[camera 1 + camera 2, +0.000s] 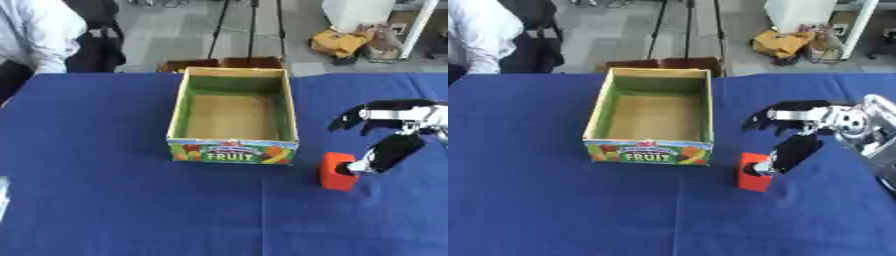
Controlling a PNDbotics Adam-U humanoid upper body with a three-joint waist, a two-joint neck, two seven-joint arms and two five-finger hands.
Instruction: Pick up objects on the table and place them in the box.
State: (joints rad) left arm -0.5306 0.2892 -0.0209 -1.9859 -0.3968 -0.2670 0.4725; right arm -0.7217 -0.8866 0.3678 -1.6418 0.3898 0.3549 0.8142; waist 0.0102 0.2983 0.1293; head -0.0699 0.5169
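Observation:
An orange-red block (335, 172) stands on the blue table (105, 190), just right of the front right corner of the open cardboard fruit box (232, 151). Nothing shows inside the box. My right hand (833, 120) reaches in from the right and hangs over the block. Its thumb (794, 150) points down and hovers over the block. Its fingers (765, 119) arch forward above the block, spread apart from the thumb and clear of the block. The hand is open.
A pale thing (3, 197) shows at the table's left edge. Brown boxes (223, 63) stand on the floor behind the table's far edge. Blue cloth stretches wide to the left and in front of the fruit box.

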